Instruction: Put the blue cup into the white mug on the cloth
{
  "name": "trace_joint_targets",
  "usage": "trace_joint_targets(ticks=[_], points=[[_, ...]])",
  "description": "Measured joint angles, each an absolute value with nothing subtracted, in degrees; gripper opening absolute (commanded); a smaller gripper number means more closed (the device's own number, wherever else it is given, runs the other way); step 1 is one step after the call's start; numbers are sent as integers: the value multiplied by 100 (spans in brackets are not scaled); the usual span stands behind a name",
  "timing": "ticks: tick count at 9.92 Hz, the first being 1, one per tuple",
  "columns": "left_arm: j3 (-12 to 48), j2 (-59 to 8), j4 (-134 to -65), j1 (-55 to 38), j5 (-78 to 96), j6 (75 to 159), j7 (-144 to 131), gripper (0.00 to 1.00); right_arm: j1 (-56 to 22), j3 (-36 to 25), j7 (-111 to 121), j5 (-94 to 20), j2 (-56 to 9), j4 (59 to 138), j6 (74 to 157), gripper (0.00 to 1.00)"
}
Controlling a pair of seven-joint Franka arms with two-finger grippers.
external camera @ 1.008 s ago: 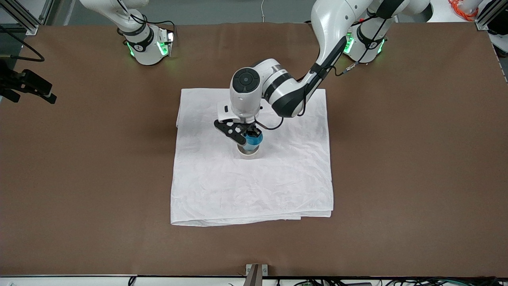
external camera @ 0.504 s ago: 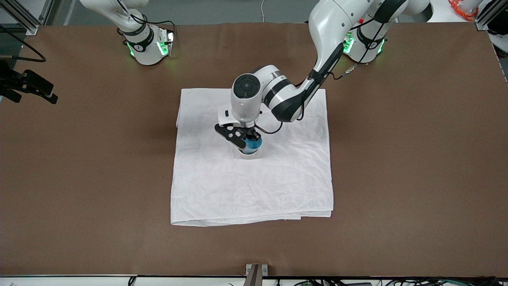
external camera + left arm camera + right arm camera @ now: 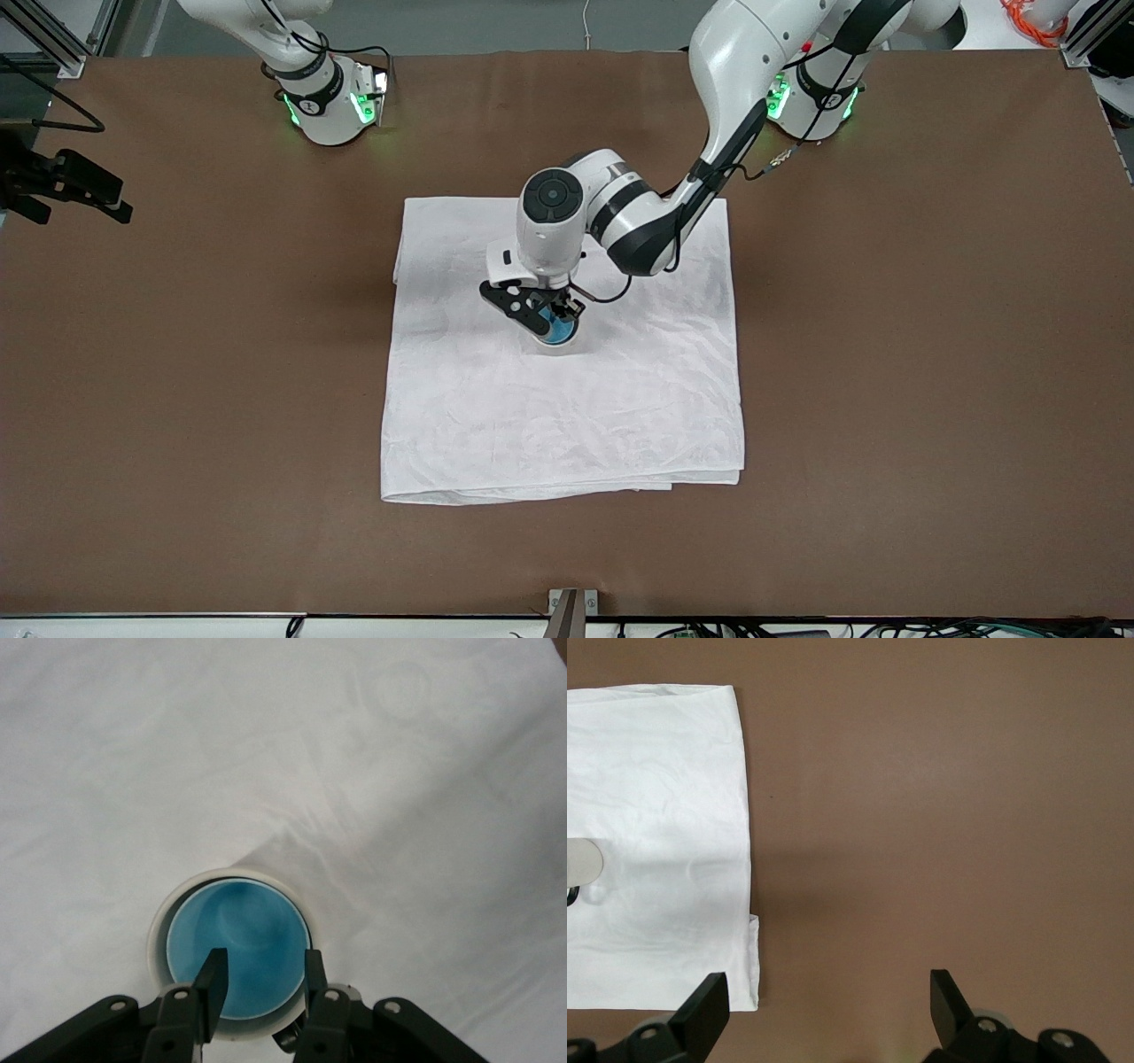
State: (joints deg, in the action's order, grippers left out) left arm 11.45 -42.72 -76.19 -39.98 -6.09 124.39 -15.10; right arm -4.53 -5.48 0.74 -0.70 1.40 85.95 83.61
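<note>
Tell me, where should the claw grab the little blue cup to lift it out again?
Probably by its rim, coming straight down from above. The small light-blue handleless cup stands upright inside the cream-white ceramic mug, so its sides are hidden and only the rim shows. One finger of the left claw would go inside, the other outside.

Lighting even and bright, apparently from overhead; no hard glare on the brown table [image 3: 886,354]. Soft shadow on the cloth [image 3: 567,416] just beside the left gripper [image 3: 547,321], toward the right arm's end of the table. Left wrist view: the cloth reads near-white, wrinkles faint, a grey shadow wedge fanning out from the white mug [image 3: 159,930]; the blue cup [image 3: 239,943] interior evenly lit, 1 pale ring of reflection. The fingers [image 3: 213,979] close to the lens look slightly soft. Right wrist view: a broad dim shadow band on the table ahead of the right gripper [image 3: 828,997]. Green glow from the lamps at both arm bases.
</note>
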Motion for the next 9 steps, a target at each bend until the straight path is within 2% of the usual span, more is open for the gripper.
trace_joint_targets(ticks=[3, 4, 5, 6, 9], points=[[1084, -3486, -7515, -3403, -625, 11410, -1512, 52, -452, -558, 79, -70, 140, 8592, 8275, 100], [1075, -3130, -7512, -2968, -625, 10882, -1511, 61, -453, -558, 79, -70, 140, 8590, 8267, 100], [1067, -2824, -7516, -2496, -626, 10503, -1504, 74, -459, -554, 79, -71, 138, 8590, 8256, 100], [1064, -2588, -7523, -2021, -626, 10238, -1495, 99, -485, -542, 62, -75, 133, 8591, 8243, 100], [1089, -2207, -7541, -702, -571, 10081, -1455, 100, -717, -508, -162, -72, 93, 8596, 8208, 100]])
